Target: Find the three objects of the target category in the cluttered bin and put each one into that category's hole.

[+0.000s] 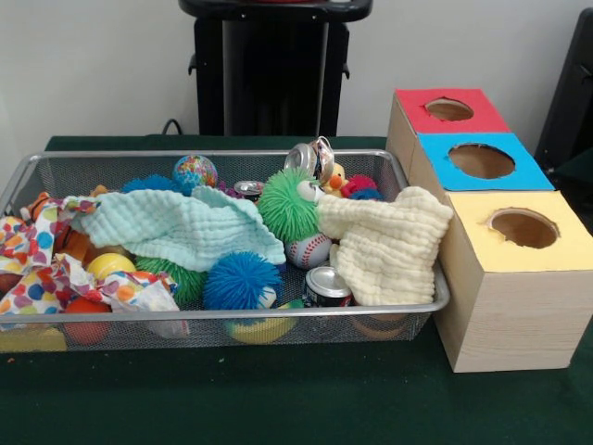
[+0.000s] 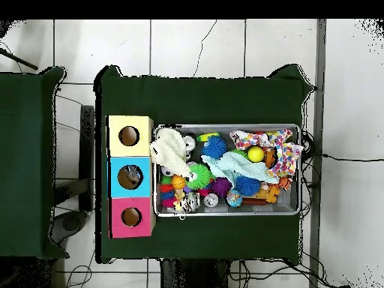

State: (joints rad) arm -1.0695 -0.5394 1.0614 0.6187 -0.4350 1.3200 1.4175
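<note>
A wire-mesh bin (image 1: 408,167) with a rounded metal rim sits on the dark green tabletop (image 1: 278,399), its long axis running across the front view. Just beside its end stand three wooden boxes in a row, each with a round hole on top: a yellow-topped box (image 1: 519,278) nearest, a blue-topped box (image 1: 482,162) in the middle and a red-topped box (image 1: 447,111) farthest. The bin is crammed. A pale mint waffle-textured cloth (image 1: 176,227) lies spread over the middle, a cream cloth (image 1: 384,246) of the same weave drapes over the rim on the box side, and a polka-dot fabric (image 1: 46,269) is bunched at the opposite end. A spiky blue ball (image 1: 243,281) and a spiky green ball (image 1: 287,204) sit among them, with a stitched baseball (image 1: 310,250) between. Metal cans show in three places: one upright can (image 1: 326,286) against the near rim showing its round top, a crumpled can (image 1: 310,158) tilted at the far wall, and a can top (image 1: 248,188) half buried. A globe-patterned ball (image 1: 195,171) rests by the far wall and a yellow ball (image 1: 109,265) lies between the mint and polka-dot cloths. The gripper appears in neither view, so nothing can be said of its fingers.
</note>
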